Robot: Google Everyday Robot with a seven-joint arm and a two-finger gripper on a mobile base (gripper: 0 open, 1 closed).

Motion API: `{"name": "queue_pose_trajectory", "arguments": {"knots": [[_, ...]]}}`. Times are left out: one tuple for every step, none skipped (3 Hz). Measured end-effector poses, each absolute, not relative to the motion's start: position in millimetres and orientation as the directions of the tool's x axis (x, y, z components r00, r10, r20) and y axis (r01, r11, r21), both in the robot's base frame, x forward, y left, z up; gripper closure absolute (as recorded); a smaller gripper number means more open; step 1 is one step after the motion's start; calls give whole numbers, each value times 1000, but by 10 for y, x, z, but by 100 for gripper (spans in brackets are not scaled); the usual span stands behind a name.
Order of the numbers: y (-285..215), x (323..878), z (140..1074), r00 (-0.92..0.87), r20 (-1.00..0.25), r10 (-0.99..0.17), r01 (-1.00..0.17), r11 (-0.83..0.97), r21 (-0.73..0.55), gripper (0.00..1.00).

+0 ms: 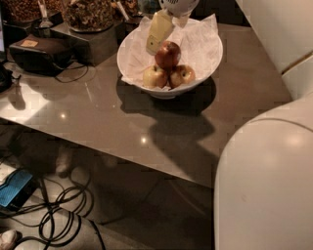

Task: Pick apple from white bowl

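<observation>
Deep red apple (167, 53), white bowl (164, 91), grey-brown table (112, 122); the cream-yellow gripper (156, 41) hung over the bowl's far side.

The gripper (157, 40) hangs at top centre, tilted downward, white arm (264, 185) looming right.

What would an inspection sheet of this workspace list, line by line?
Surface: glossy brown table, with light reflections.
Job's things: the dark red apple lies just behind two paler apples in the paper-lined white bowl.
Clutter: snack containers and a black case at the far left.
Grippers: the gripper is over the bowl's far side, close beside the apple.
Cables: black cables tangled on the floor, near a blue object.
Surroundings: robot's white body at the right.
</observation>
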State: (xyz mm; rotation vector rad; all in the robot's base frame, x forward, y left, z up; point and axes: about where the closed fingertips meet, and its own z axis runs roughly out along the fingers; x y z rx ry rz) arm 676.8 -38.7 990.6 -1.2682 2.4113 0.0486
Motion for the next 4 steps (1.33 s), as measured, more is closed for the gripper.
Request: {"name": "queue_pose_trajectory", "arguments": {"knots": [[-451,6828,9819,-529,-365,-766,-780,609,-147,18],[-462,6919,9695,-549,-347,-760,-772,620,-137,15],[-427,6988,9547,-557,-326,-764,-777,618,-121,16],[-405,7042,9409,-563,-305,-768,-781,615,-109,19]]}}
